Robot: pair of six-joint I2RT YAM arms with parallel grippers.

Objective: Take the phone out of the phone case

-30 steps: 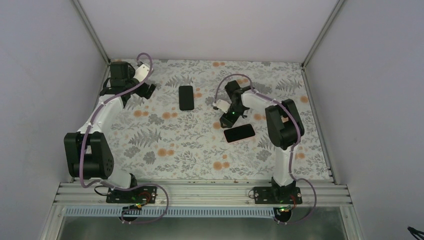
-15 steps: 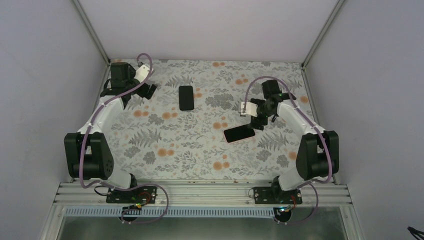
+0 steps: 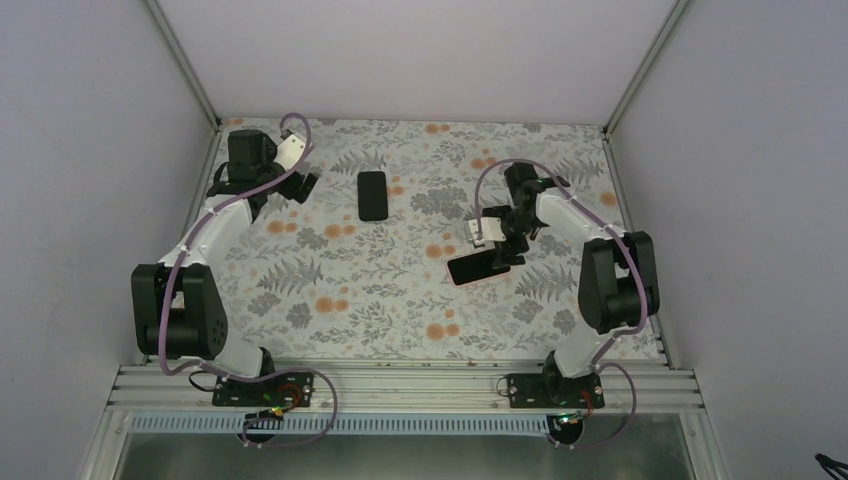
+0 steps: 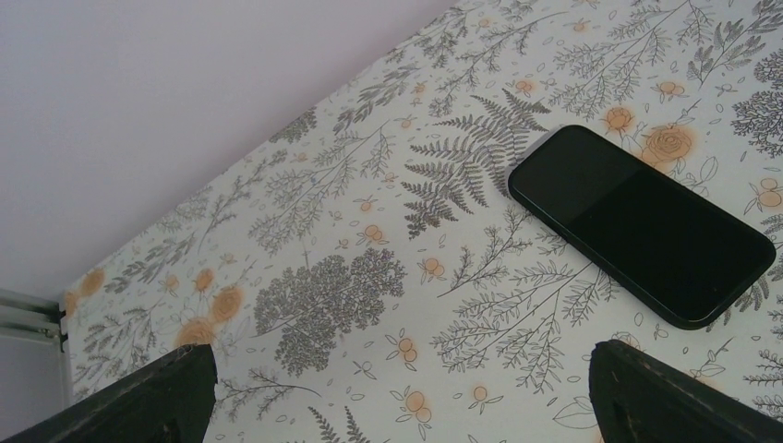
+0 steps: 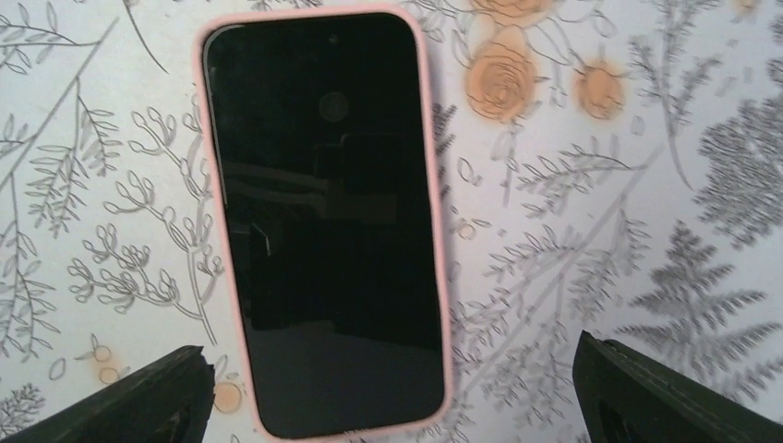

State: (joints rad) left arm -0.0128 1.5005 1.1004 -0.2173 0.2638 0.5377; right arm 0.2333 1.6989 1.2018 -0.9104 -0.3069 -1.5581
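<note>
A phone (image 3: 478, 267) with a dark screen lies face up in a pink phone case (image 5: 442, 277) on the flowered table, right of centre. In the right wrist view the phone (image 5: 323, 212) fills the left middle. My right gripper (image 3: 497, 240) hovers just over its near end, open, with nothing between its fingers (image 5: 138, 397). My left gripper (image 3: 295, 185) hangs open and empty at the far left, above the table. In the left wrist view its fingers (image 4: 674, 397) frame bare cloth.
A second, all-black phone (image 3: 372, 195) lies flat at the back centre, to the right of the left gripper; the same black phone (image 4: 642, 226) shows in the left wrist view. Grey walls close in the table (image 3: 350, 300) on three sides.
My right gripper opened wide while its arm swung out to the right and came back over the pink-cased phone. The left arm shifted only slightly. Both phones stayed put.
</note>
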